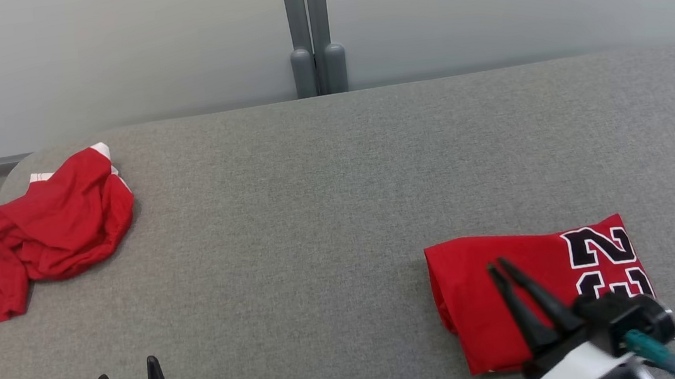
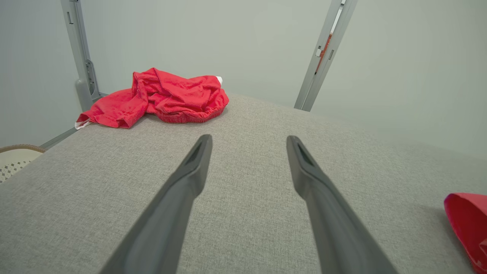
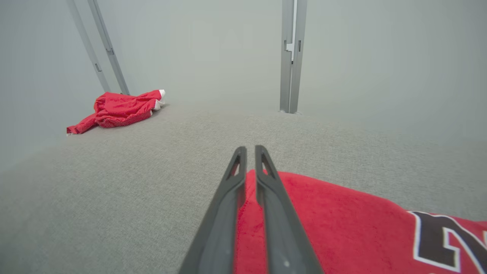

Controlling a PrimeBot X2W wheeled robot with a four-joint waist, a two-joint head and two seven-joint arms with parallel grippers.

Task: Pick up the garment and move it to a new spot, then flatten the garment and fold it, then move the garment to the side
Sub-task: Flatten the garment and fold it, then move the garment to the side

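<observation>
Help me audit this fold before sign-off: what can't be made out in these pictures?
- Folded jersey: its printed number is partly covered by the right arm's wrist in the head view and cut by the frame edge in the right wrist view.
- Right claw: fingers nearly together over the jersey; whether they pinch cloth is unclear.
- Crumpled red garment: bunching hides its shape.
- Basket: cut off by the left wrist view's left edge.

- We see the folded garment (image 1: pixel 468 276) in bright red, its numerals black with white outlines.
- The crumpled garment (image 1: pixel 44 235) is red with white trim.
- We find the table (image 1: pixel 315 217) grey and finely woven.
- The left gripper (image 1: pixel 126 374) and right gripper (image 1: pixel 497 265) have black fingers.
</observation>
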